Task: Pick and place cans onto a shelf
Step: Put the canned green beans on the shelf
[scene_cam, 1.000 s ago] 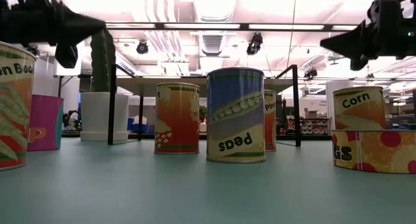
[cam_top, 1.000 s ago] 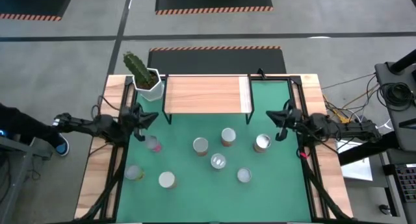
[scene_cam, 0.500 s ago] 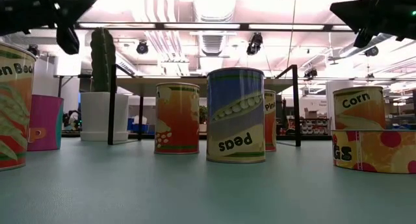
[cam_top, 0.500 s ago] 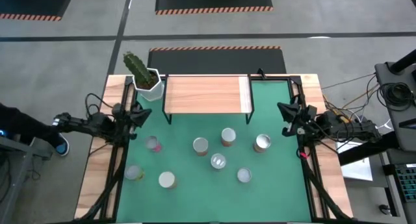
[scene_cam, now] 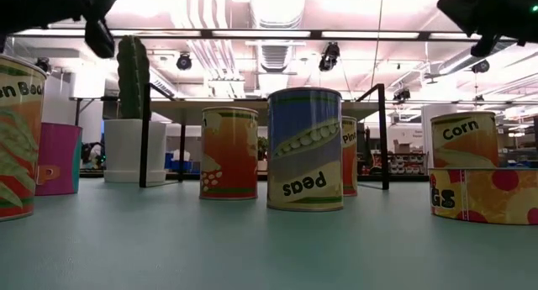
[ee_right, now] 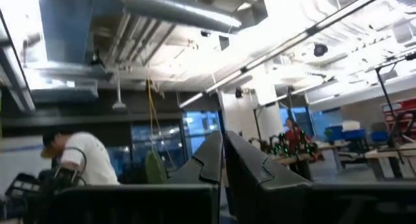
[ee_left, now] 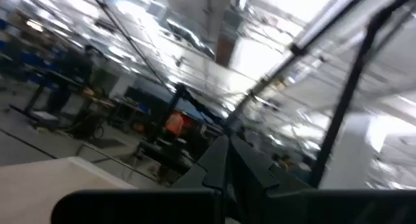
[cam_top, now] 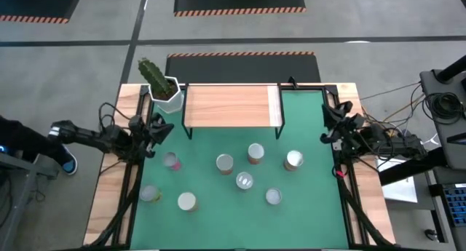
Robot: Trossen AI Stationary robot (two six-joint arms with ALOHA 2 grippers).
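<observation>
The left gripper (cam_top: pixel 156 129) is hanging above the left edge of the green-matted table (cam_top: pixel 211 214), fingers pressed together and holding nothing. The right gripper (cam_top: pixel 331 124) is hanging above the right edge, fingers likewise closed and empty. Eight small cylindrical silver-topped cans (cam_top: pixel 245 181) are standing across the middle of the mat. The low light-wood shelf on black metal legs (cam_top: pixel 229 105) is standing bare at the far edge, beside the cactus in a white pot (cam_top: pixel 162 85) at the far left corner.

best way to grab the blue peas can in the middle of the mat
Take the upright blue-labelled cylindrical peas can across its curved side wall, around mid-height, coming down from above. It stands on end, silver top up, and other cans stand close around it, so a level approach looks crowded.
</observation>
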